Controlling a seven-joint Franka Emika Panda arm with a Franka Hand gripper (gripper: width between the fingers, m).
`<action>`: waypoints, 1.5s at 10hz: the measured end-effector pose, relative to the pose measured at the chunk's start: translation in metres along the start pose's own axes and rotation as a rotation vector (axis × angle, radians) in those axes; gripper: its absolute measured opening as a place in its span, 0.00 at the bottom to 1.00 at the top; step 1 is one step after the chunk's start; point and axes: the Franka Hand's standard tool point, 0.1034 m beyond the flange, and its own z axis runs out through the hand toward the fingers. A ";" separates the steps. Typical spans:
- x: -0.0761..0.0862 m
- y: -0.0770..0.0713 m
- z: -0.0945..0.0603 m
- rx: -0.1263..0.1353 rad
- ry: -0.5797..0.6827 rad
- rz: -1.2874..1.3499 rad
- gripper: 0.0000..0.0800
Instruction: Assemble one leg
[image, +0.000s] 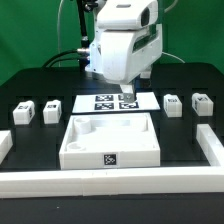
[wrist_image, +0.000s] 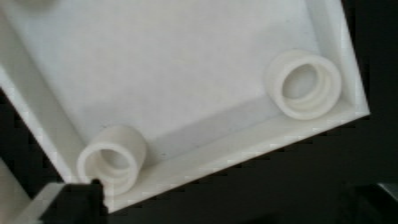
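White square panel (image: 110, 140) with round sockets (wrist_image: 306, 85) lies below the hand (image: 129, 93), whose opening I cannot tell; legs (image: 51, 111) rest well apart to both sides.

A large white square panel (image: 85, 152) lies on the black table (image: 40, 135), with a small tag on its near wall (the rim is raised all round). The marker board (image: 103, 101) sits at twelve o'clock from it, just beyond. A long white rail (image: 110, 184) runs at six o'clock. The wrist view shows two of the panel's round sockets, one (wrist_image: 306, 84) and another (wrist_image: 114, 160).
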 end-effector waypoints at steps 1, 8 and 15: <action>-0.005 -0.004 0.003 0.010 -0.004 -0.049 0.81; -0.037 -0.039 0.030 0.075 -0.039 -0.228 0.81; -0.045 -0.054 0.059 0.136 -0.053 -0.256 0.81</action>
